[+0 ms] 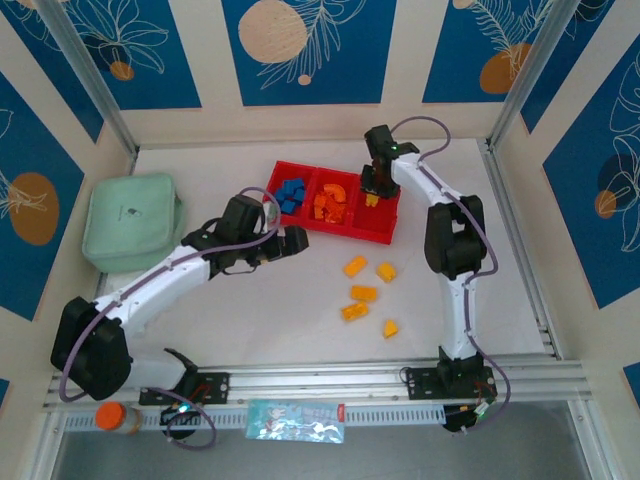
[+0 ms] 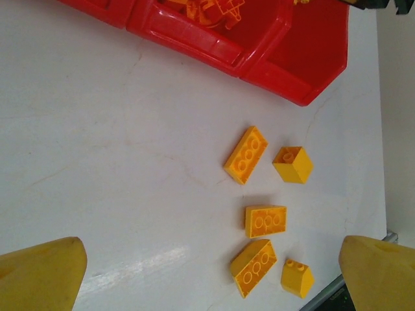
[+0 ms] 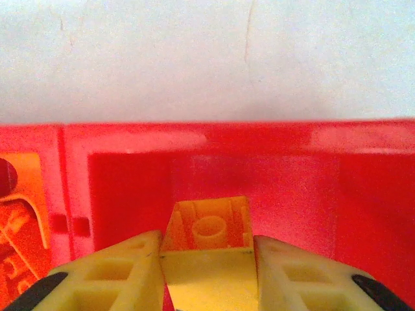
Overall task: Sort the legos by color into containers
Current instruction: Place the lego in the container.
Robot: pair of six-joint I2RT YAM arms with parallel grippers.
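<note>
The right gripper (image 3: 207, 262) is clamped on a small yellow plastic toy brick (image 3: 209, 227). Its ribbed, pale yellow fingers (image 3: 123, 272) press both flanks. The brick is tilted, showing its hollow underside with a round tube. It hangs inside the right-hand compartment of the long red plastic tray (image 3: 194, 139). That compartment's floor is smooth and glossy, and its walls are low.

The middle compartment holds orange bricks (image 1: 330, 203), at least one of them a curved arch. The left compartment holds blue bricks (image 1: 290, 192).

The left gripper (image 1: 288, 242) hovers well above the matte white table (image 1: 250, 320), near the tray's left end. Its jaws are spread wide, with nothing between the rounded yellow fingers (image 2: 45, 275).

Five loose yellow bricks (image 2: 265, 221) lie on the table in front of the tray. Three are flat studded rectangles and two are sloped wedges. All five lie apart from one another.

A soft mint-green zip pouch (image 1: 133, 220) lies at the far left.
</note>
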